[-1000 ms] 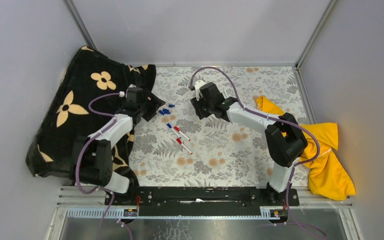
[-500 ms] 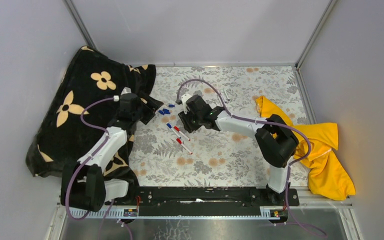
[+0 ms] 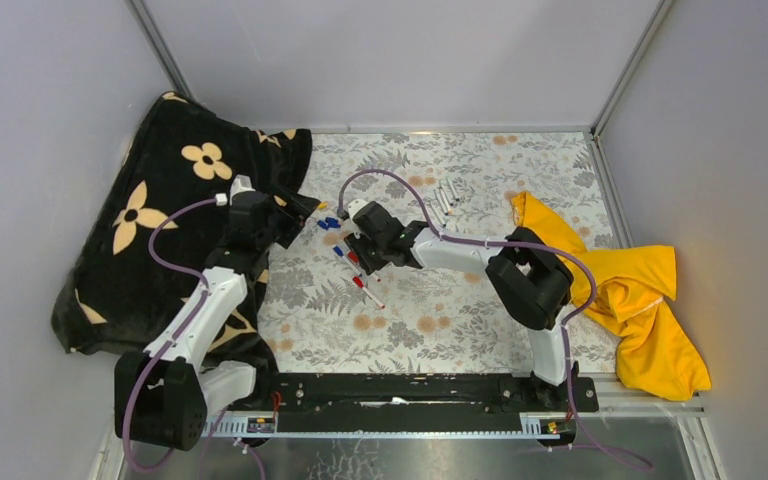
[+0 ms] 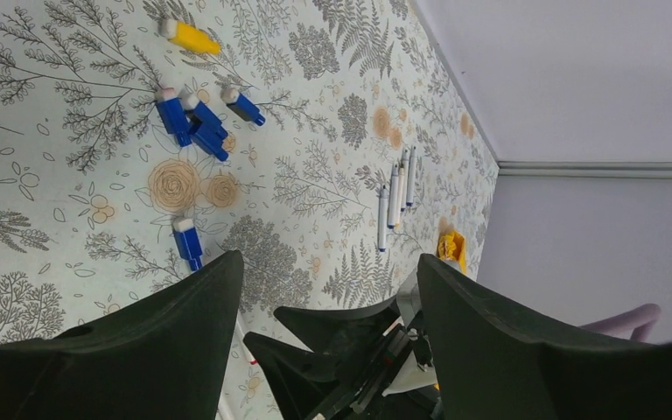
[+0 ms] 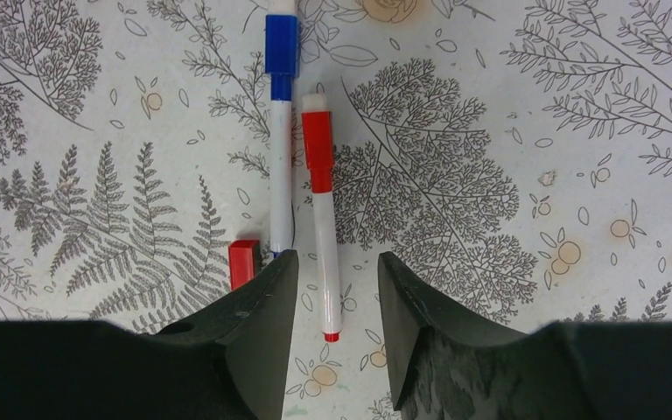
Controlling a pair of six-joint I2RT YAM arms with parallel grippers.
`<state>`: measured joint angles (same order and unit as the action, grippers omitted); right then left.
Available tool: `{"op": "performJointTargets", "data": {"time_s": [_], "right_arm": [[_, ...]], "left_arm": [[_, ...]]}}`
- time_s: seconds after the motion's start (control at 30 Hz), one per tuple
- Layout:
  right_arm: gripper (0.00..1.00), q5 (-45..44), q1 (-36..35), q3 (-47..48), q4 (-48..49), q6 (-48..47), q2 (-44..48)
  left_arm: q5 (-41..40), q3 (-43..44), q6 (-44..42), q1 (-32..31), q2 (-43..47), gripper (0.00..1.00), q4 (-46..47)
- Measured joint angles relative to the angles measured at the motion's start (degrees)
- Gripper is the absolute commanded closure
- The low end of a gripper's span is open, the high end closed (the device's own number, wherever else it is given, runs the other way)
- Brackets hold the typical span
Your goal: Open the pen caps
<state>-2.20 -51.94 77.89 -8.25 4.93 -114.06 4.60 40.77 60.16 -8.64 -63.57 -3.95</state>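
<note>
Right wrist view shows you the right gripper (image 5: 337,258) open and empty, the red-capped pen (image 5: 321,219) between its fingers; your left gripper (image 4: 331,262) hangs open, empty, above loose blue caps (image 4: 194,122).

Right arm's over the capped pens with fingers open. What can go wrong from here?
1. The right gripper straddles the red-capped pen, but the blue-capped pen runs under one of its fingers; closing may pinch both or roll one away.
2. Another red cap sits against that finger and may get knocked aside.
3. The left gripper hangs open close by; the two may collide during the pull.
</note>
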Motion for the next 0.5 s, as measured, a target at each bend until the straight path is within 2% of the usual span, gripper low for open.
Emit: {"op": "performJointTargets", "data": {"time_s": [0.5], "right_arm": [[0.56, -1.2, -0.2, 1.1, -0.3, 0.1, -3.8]], "left_arm": [[-0.2, -0.1, 1.2, 0.0, 2.1, 0.2, 0.0]]}}
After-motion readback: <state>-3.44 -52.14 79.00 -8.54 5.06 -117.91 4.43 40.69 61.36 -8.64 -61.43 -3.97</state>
